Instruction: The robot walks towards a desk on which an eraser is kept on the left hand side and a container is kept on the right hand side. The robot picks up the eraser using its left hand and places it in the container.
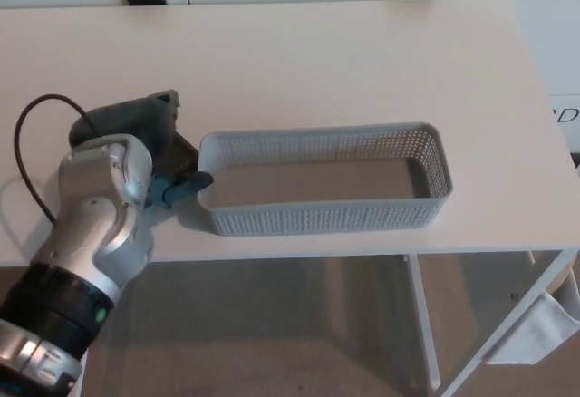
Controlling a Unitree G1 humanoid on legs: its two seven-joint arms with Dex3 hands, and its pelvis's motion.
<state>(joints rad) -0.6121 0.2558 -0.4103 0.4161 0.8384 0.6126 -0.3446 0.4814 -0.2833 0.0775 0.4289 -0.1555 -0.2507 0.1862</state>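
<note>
I am working the left hand down over the eraser, which is lying on the worktop just beside the left end of the grey container, touching it or nearly so. From the head view my own forearm is covering most of the hand, so I cannot tell how far its fingers are spread or whether they are gripping the eraser yet; only a dark corner of the eraser and a blue part are showing past the wrist. The right hand is not showing at all.

To do this pickup well, I am thinking the fingers need to straddle the eraser across its narrow side and close firmly before any lift. I am judging the main risk to be the container's mesh wall: a finger could catch it or shove the container aside. After gripping, a straight lift clear of the rim should come before moving right over the container's open interior.
</note>
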